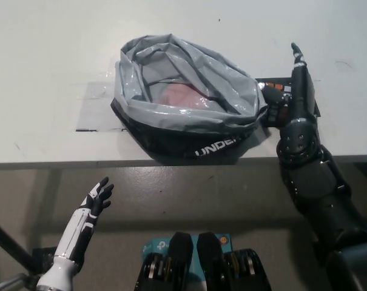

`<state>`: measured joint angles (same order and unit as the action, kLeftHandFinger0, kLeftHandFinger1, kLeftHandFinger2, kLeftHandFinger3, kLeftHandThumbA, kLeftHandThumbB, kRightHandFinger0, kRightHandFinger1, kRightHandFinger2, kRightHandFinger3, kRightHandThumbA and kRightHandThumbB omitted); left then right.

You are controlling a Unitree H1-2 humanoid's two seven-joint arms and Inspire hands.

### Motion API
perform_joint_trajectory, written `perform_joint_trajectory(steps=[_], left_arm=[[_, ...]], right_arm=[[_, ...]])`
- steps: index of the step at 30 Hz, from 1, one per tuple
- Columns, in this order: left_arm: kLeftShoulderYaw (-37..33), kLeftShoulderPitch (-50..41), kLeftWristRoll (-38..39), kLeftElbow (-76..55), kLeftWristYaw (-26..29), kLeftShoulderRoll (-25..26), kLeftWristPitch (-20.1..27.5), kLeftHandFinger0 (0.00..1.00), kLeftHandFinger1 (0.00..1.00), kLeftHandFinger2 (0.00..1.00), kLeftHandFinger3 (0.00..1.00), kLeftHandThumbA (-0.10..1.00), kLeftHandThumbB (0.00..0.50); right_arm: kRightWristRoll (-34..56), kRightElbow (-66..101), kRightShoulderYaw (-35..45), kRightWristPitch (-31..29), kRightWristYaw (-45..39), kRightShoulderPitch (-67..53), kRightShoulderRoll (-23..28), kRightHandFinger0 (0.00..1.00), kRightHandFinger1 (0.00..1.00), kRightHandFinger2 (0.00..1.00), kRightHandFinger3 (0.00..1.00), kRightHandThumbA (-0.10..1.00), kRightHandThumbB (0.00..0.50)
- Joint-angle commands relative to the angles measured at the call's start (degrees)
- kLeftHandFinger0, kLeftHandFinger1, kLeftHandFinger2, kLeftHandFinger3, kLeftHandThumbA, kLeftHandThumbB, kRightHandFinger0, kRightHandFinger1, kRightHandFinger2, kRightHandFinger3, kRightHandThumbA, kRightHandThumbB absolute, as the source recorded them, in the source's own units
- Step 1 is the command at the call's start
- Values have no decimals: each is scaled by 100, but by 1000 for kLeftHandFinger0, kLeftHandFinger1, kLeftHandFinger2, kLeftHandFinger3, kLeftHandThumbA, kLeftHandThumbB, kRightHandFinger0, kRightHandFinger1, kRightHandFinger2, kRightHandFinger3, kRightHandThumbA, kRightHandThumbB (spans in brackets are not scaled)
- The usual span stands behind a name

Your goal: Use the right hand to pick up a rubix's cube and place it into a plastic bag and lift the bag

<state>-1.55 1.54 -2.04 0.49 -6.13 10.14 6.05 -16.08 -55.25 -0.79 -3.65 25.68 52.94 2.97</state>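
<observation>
One plastic bag (186, 103), grey lining rolled open at the mouth, black outside, sits near the front edge of a white table (50, 60). White print on the black front reads "UNDE", and the rest is hidden by a fold. Inside the bag shows something pinkish, which cannot be identified.

One Rubik's cube (279, 91) sits on the table just right of the bag, touching or nearly touching its side. It is mostly covered by the right hand; only orange and white stickers in a black frame peek out at the top left.

The right hand (295, 100), black, lies over the cube. One finger points straight up the table past the cube and the rest are lower against it. Whether it has a grip on the cube cannot be told from this angle. The black forearm runs down to the bottom right.

The left hand (98, 197), white with dark fingers, hangs below table level at lower left. Its fingers are spread and it holds nothing.

One strip of clear tape or film (98, 109) lies flat on the table left of the bag, running partly under it.

One teal object (156, 247) sits low in the middle with some white marking, unreadable.
</observation>
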Motion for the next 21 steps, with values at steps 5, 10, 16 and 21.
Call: perform_joint_trajectory(steps=[5, 10, 16, 21], left_arm=[[44, 123, 27, -74, -28, 74, 324, 1000, 1000, 1000, 1000, 993, 121], [48, 135, 7, -78, -12, 71, 291, 1000, 1000, 1000, 1000, 987, 125], [57, 163, 35, -69, -25, 79, 314, 1000, 1000, 1000, 1000, 986, 129], [67, 168, -3, -69, 16, 66, 309, 1000, 1000, 1000, 1000, 985, 132]], right_arm=[[187, 563, -29, 16, -290, 160, -92, 1000, 1000, 1000, 1000, 1000, 500], [191, 604, -41, 87, -312, 73, -104, 1000, 1000, 1000, 1000, 976, 500], [159, 374, -82, 35, -254, 52, -82, 1000, 1000, 1000, 1000, 957, 496], [83, 148, -136, 123, -184, 11, -36, 1000, 1000, 1000, 1000, 954, 500]])
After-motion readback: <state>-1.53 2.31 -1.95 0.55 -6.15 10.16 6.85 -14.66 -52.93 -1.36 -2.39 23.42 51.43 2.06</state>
